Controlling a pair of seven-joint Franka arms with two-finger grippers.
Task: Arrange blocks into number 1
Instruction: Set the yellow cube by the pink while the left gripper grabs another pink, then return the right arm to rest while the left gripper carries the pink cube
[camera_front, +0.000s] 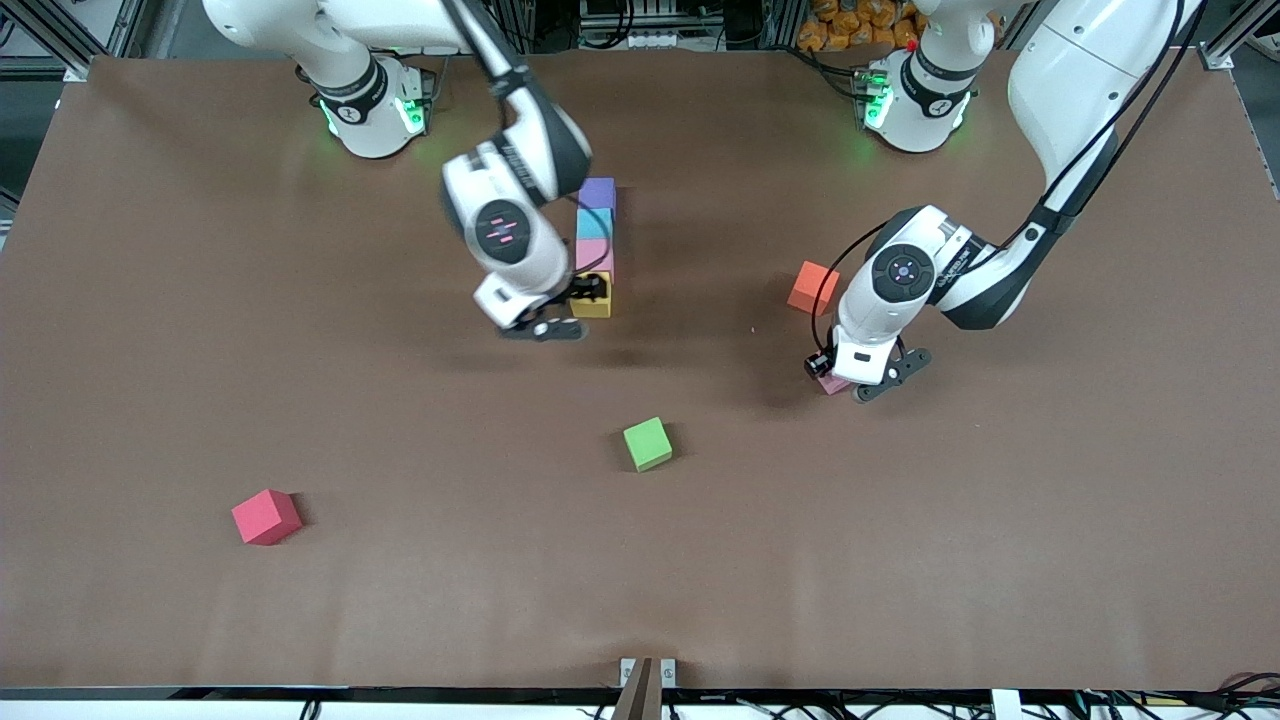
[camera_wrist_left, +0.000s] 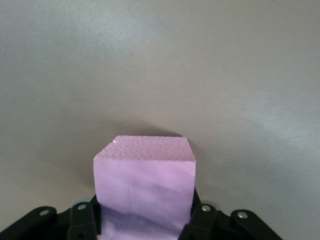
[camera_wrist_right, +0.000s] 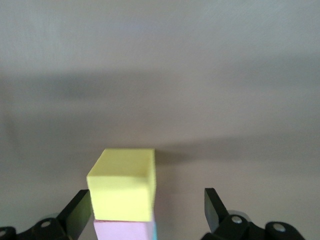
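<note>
A pink block (camera_wrist_left: 145, 187) is between the closing fingers of the left gripper (camera_front: 868, 378), low at the table (camera_front: 150, 350) near the orange cube (camera_front: 812, 287). The right gripper (camera_front: 565, 305) is moving with fingers (camera_wrist_right: 214, 202) spread above the yellow block (camera_front: 597, 303), the nearest of a row with pink, blue and purple blocks.

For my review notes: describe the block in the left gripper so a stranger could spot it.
Start at the orange cube toward the left arm's end of the table. Just nearer the front camera, the left gripper is closing on a pink block, the only pink one apart from the column.
</note>
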